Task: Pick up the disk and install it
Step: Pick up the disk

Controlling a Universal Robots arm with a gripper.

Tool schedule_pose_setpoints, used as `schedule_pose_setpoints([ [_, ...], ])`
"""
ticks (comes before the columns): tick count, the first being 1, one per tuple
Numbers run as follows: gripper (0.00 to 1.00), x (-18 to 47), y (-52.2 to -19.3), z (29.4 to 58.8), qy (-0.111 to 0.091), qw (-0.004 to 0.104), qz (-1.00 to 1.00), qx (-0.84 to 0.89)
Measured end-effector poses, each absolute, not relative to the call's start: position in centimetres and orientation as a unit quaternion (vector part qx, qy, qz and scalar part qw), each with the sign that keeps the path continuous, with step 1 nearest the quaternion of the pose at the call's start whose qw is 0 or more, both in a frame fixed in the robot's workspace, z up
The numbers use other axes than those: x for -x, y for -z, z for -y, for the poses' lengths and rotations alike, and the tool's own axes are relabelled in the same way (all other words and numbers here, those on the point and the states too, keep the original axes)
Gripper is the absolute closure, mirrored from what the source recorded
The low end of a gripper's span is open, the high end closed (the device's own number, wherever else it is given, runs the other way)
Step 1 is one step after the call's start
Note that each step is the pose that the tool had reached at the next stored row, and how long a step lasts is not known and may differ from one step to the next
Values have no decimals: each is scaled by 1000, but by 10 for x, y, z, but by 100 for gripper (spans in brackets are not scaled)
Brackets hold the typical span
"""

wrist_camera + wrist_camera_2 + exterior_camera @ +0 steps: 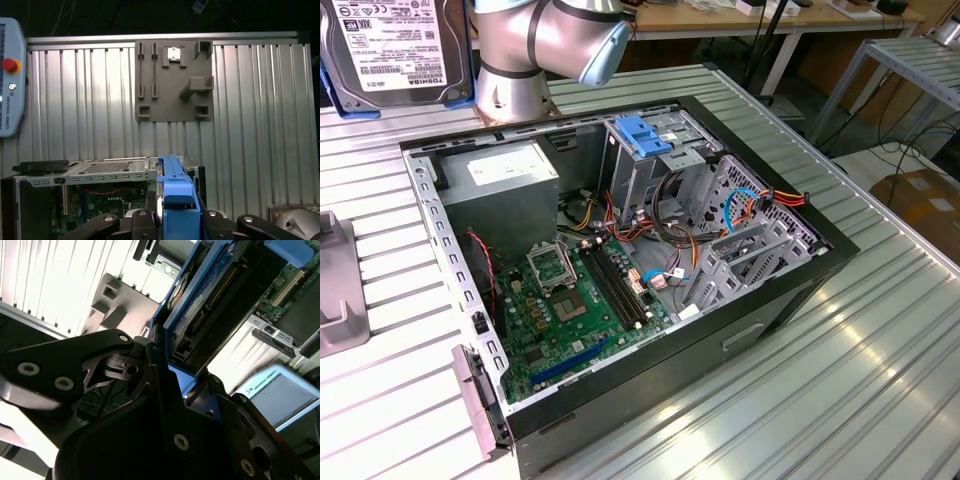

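Note:
The disk, a grey-metal drive with a white label, hangs high at the exterior view's left, above the table behind the open computer case. In the first wrist view the disk stands edge-on, its blue rail toward the camera. My gripper is shut on it from both sides. In the second wrist view the disk rises out of the gripper, with its connector edge and blue rail showing. The case's drive cage with a blue tab sits at the case's far side, below and to the right of the disk.
Inside the case lie a grey power-supply box, the green motherboard and loose cables. A grey fixture plate rests on the ribbed metal table. A teach pendant lies beside it. The robot arm stands behind the case.

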State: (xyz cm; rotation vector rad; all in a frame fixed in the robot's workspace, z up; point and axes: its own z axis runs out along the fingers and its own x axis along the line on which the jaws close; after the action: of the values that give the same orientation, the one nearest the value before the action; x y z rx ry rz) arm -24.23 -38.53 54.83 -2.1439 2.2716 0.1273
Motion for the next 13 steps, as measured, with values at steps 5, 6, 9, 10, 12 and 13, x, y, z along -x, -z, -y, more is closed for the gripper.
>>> schedule_pose_setpoints([
  [5, 63, 240, -548, 387, -41, 8, -727, 686],
  [6, 63, 240, -548, 387, -41, 8, -727, 686],
  [9, 63, 238, -548, 387, -41, 8, -727, 686],
  [10, 63, 238, -548, 388, -41, 8, -727, 686],
  [12, 63, 237, -548, 388, -41, 8, -727, 686],
  [13, 63, 237, -548, 388, -41, 8, -727, 686],
])
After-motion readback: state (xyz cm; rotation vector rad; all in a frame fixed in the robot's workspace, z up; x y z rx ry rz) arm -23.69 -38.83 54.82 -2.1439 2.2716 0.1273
